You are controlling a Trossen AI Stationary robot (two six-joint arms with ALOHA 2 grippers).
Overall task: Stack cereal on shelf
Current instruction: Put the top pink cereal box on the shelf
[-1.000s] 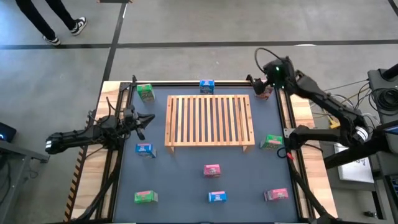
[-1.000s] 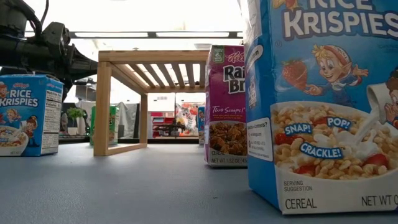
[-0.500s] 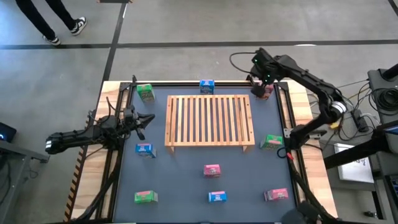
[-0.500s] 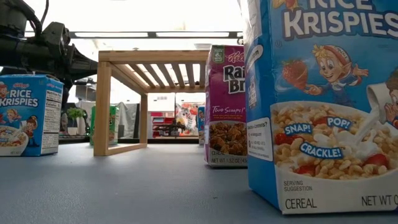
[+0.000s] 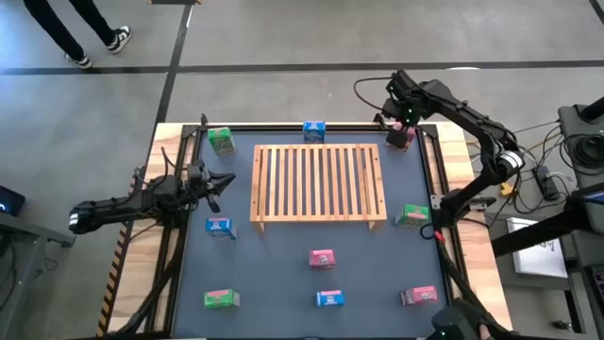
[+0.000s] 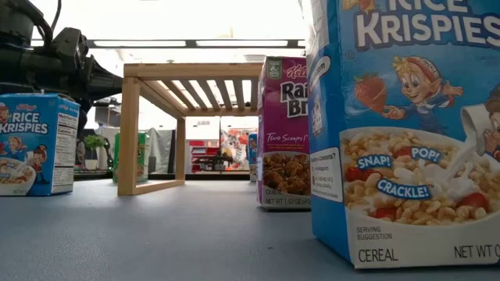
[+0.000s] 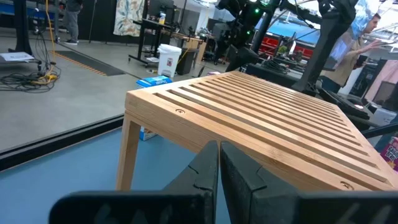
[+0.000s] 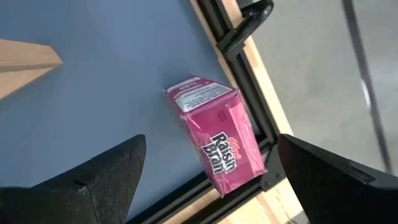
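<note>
blue tabletop (image 5: 283,274): right gripper (image 5: 400,121) jaws wide above pink raisin bran box (image 8: 219,148); left gripper (image 5: 215,182) jaws closed.

This is a robotics lab or workshop. A framed work table (image 5: 179,283) stands on a bare grey concrete floor (image 5: 283,38) marked with dark lines, with cables (image 5: 543,151) trailing at the right edge of the high view. Across the top of the left wrist view, the room beyond holds desks (image 7: 155,28), equipment stands, floor cables (image 7: 25,78) and a person (image 7: 364,37) at upper right.

Open mat (image 5: 283,274) fronts the shelf (image 5: 318,182); scattered cereal boxes (image 5: 322,258) interrupt it.
</note>
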